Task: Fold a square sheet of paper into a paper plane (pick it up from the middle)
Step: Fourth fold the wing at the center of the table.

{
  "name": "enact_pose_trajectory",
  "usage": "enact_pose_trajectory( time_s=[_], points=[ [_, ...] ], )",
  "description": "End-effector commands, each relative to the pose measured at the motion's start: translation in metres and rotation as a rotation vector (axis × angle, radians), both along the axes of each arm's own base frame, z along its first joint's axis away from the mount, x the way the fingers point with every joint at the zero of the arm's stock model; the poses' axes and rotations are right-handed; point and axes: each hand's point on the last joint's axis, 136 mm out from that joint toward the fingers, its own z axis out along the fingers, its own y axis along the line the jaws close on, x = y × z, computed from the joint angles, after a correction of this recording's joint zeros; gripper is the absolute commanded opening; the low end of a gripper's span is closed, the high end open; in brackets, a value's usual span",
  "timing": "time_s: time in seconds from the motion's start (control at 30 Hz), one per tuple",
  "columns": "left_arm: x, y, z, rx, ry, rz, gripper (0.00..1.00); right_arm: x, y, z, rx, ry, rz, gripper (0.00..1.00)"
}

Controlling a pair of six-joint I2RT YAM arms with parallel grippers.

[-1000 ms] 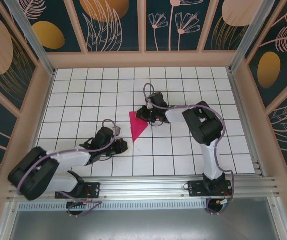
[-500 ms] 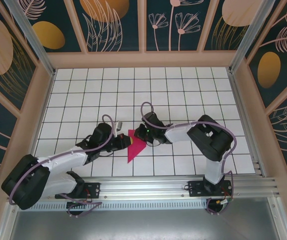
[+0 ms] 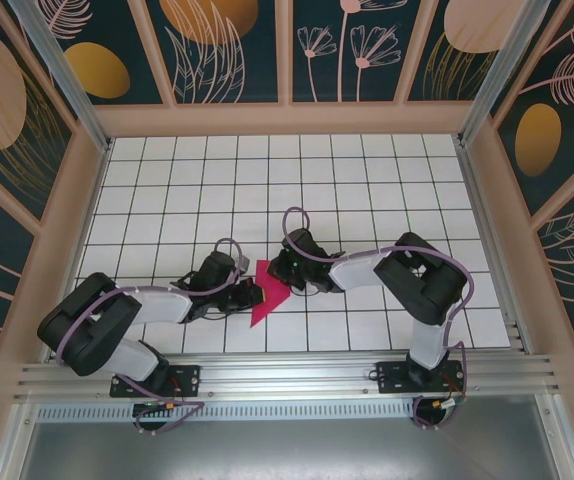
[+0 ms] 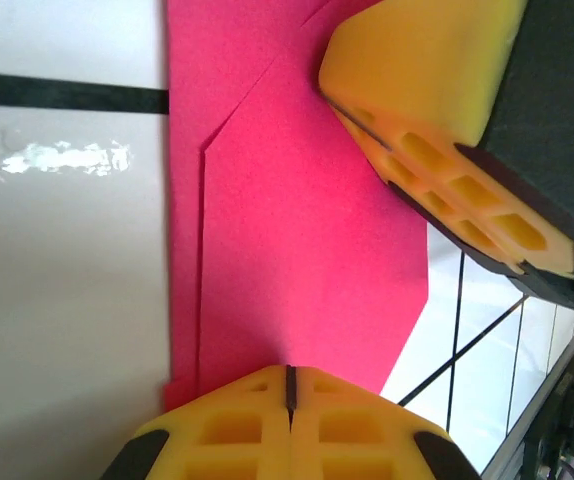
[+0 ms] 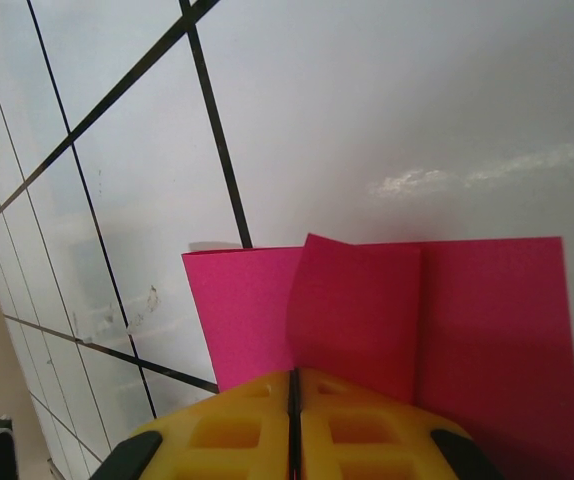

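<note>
Two arms on the paper point(image 3: 267, 300), near-centre, long axis near-to-far. R gripper point(image 3: 285, 273) pinches its far-right flap; L gripper point(image 3: 251, 296) fully closed, tips touching left edge. Both equally close.

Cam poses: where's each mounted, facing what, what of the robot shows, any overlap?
Top external: overhead from behind, looking down on the table; left arm, right arm, left pincer, right pincer at the pink paper.
Left wrist: close over the paper; own shut fingers at bottom.
Right wrist: low, facing the paper's edge; own shut fingers at bottom.
Shared: the paper, all three.
</note>
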Motion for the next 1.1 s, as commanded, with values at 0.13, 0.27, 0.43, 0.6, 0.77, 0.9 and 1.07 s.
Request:
enact_pose_trajectory(
  time_s=[0.13, 0.27, 0.43, 0.6, 0.77, 0.9, 1.07],
  points=[
    [-0.015, 0.022, -0.031, 0.145, 0.052, -0.007, 0.0, 0.014, -0.01, 0.011, -0.032, -0.067, 0.011, 0.13],
    [-0.03, 0.034, -0.047, 0.192, 0.084, -0.03, 0.0, 0.025, -0.012, 0.017, 0.008, -0.11, 0.06, 0.14],
    [-0.042, 0.05, -0.06, 0.256, 0.098, -0.038, 0.0, 0.039, -0.017, 0.012, 0.016, -0.113, 0.094, 0.15],
    [-0.045, 0.055, -0.063, 0.276, 0.099, -0.03, 0.0, 0.056, -0.036, 0.004, -0.018, -0.11, 0.047, 0.15],
    [-0.042, 0.053, -0.061, 0.27, 0.092, -0.031, 0.0, 0.067, -0.048, 0.001, -0.014, -0.123, 0.032, 0.15],
    [-0.039, 0.05, -0.058, 0.263, 0.085, -0.033, 0.0, 0.074, -0.041, 0.035, 0.037, -0.202, 0.082, 0.15],
    [-0.035, 0.047, -0.054, 0.254, 0.074, -0.031, 0.0, 0.063, -0.031, 0.074, 0.079, -0.28, 0.141, 0.15]
  ],
)
